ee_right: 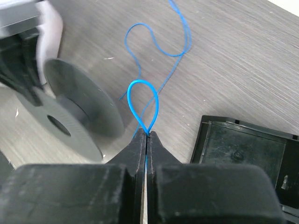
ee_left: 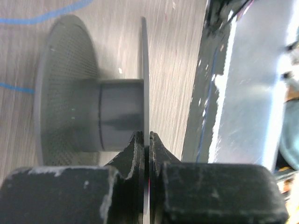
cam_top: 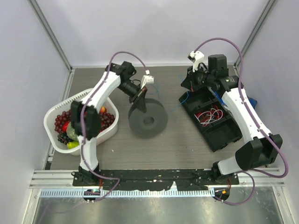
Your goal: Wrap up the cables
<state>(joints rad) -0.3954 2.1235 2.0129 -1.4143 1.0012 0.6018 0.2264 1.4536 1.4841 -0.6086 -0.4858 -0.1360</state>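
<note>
The grey spool (cam_top: pixel 148 119) stood on edge mid-desk (cam_top: pixel 187 149), w/ open desk btwn it & the black tray (cam_top: pixel 219 135) at right; the white basket (cam_top: pixel 53 135) sat by the left edge. The left arm (cam_top: pixel 100 91) bent over, its left end effector (ee_left: pixel 145 137) clamped on the spool's thin flange rim. The right arm (cam_top: pixel 243 109) reached far, its right end effector (ee_right: pixel 146 136) pinching a blue cable (ee_right: pixel 140 88) loop, the rest trailing on the desk near the spool.

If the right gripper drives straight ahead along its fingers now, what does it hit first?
Beyond the blue cable loop it pinches, the right gripper likely meets bare table; the grey spool sits left of that line. Depth unclear.
</note>
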